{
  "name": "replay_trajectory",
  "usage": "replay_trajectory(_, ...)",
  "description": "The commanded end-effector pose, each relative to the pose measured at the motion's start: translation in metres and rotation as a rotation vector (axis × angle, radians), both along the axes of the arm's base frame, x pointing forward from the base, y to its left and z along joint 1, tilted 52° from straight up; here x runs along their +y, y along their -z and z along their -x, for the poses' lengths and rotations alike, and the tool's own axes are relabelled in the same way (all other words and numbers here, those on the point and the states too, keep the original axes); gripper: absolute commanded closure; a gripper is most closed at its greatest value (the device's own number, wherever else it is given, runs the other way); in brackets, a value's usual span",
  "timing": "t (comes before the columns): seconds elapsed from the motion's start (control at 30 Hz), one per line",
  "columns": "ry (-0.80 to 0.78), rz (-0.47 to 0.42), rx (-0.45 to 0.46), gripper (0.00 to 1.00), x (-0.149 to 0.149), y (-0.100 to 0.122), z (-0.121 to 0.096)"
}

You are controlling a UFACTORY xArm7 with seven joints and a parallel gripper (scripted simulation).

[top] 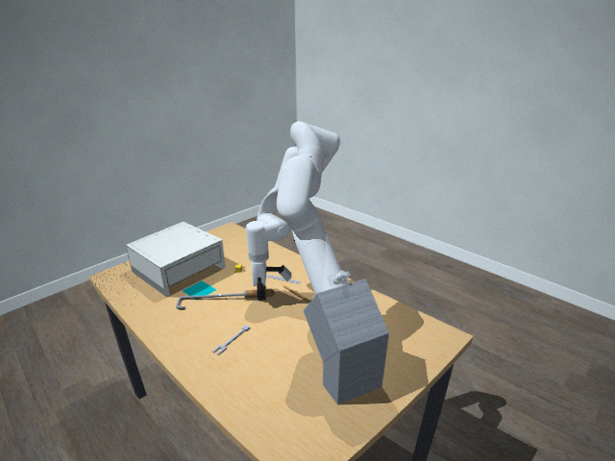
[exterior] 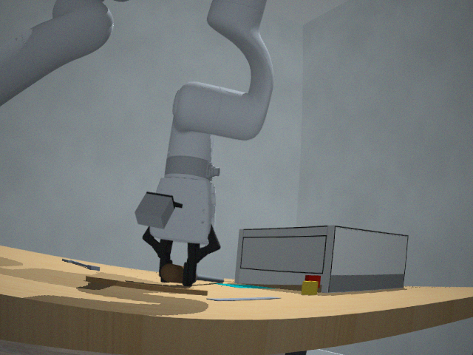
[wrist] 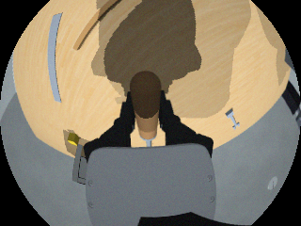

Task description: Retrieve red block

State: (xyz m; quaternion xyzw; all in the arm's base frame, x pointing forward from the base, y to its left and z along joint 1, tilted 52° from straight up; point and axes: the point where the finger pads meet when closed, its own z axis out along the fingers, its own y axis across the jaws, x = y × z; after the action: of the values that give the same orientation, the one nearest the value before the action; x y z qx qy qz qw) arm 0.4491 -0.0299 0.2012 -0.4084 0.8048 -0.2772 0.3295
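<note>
One tool is in the pincer [exterior: 178, 274]: its dark fingers are closed partway around the brown wooden handle [exterior: 171, 271] of a long hooked rod [top: 209, 297], which lies on the worktop [top: 258, 376]. In the top view the rod stretches left from the handle and ends in a small hook [top: 181, 303] just in front of the teal square [top: 199, 288].

The red block [exterior: 312, 278] sits in the low gap under the cabinet [exterior: 321, 255], seen from the exterior view at the cabinet's near corner, with a small yellow block [exterior: 309, 288] just in front of it. The teal square lies on the worktop just outside the cabinet's front.

The step in hand appears to be positioning the rod as a reaching tool; the block has not yet been drawn out. Next, the hook end likely needs swinging into the gap and behind the red block, then a pull toward the square. The yellow block may get in the way, so the sweep calls for care.
</note>
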Motion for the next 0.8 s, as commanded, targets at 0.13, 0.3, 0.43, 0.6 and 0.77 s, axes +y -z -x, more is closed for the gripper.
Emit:
replay_trajectory(0.13, 0.145, -0.176, -0.058, 1.00, -0.002, 0.014, 0.012)
replay_trajectory(0.3, 0.215, -0.262, -0.078, 1.00, -0.002, 0.020, 0.017)
replay_trajectory(0.43, 0.263, -0.320, -0.091, 1.00, -0.003, 0.025, 0.021)
replay_trajectory(0.6, 0.333, -0.406, -0.111, 1.00, -0.004, 0.032, 0.027)
replay_trajectory(0.77, 0.388, -0.474, -0.127, 1.00, -0.004, 0.037, 0.031)
